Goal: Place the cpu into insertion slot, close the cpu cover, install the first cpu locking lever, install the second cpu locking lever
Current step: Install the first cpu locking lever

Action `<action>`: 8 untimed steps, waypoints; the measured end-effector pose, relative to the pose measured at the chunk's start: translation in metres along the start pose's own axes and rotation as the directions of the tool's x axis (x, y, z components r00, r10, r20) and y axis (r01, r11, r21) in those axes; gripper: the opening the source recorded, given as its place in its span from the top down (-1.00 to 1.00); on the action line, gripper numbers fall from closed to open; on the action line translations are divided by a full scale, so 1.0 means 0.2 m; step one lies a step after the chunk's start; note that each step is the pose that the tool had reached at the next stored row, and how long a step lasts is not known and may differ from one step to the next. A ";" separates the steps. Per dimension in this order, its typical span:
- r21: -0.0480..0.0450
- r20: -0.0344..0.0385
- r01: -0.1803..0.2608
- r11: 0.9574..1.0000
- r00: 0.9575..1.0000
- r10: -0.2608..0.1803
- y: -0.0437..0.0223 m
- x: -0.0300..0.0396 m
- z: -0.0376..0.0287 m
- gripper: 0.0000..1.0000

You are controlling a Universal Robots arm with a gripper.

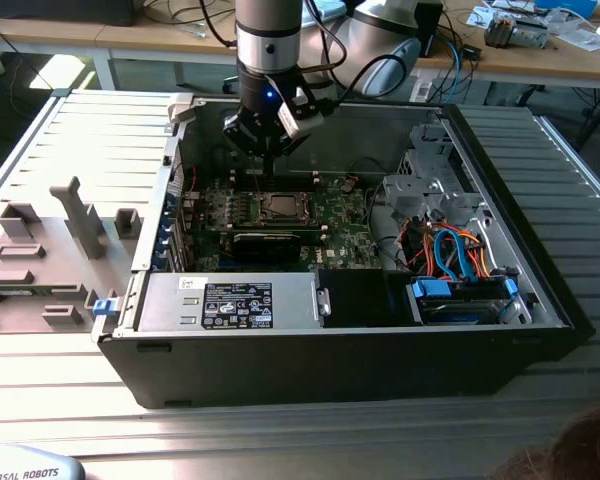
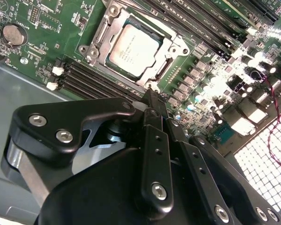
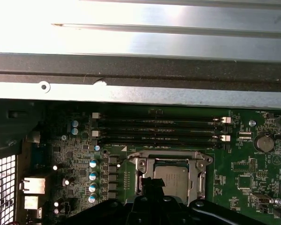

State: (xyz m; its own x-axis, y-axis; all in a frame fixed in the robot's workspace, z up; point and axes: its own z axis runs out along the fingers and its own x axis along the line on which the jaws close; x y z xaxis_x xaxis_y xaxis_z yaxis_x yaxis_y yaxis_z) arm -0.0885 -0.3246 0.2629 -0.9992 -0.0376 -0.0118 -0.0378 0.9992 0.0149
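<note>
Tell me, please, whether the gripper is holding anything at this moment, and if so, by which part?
Nothing is held. The gripper has its fingers together with nothing between them, beside the cpu cover, which lies shut over the cpu.

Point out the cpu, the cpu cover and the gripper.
cpu (image 2: 133, 50): second wrist view, middle of its silver top.
cpu cover (image 2: 165, 37): second wrist view, frame edge.
gripper (image 2: 152, 99): second wrist view, at its fingertips.

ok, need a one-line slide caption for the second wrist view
Gripper poised beside the insertion slot, with the cpu seated and the cpu cover down around it.
</note>
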 end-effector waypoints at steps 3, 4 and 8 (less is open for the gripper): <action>0.000 0.000 0.000 1.000 1.000 0.000 0.000 0.007 0.003 0.79; 0.000 0.000 0.000 1.000 1.000 0.000 0.000 0.007 0.003 0.79; 0.000 0.000 0.000 1.000 1.000 0.000 0.000 0.010 0.004 0.79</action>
State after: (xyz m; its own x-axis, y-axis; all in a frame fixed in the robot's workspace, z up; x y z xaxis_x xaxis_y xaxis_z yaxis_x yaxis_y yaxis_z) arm -0.0905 -0.3246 0.2620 -0.9992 -0.0377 -0.0118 -0.0378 0.9992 0.0149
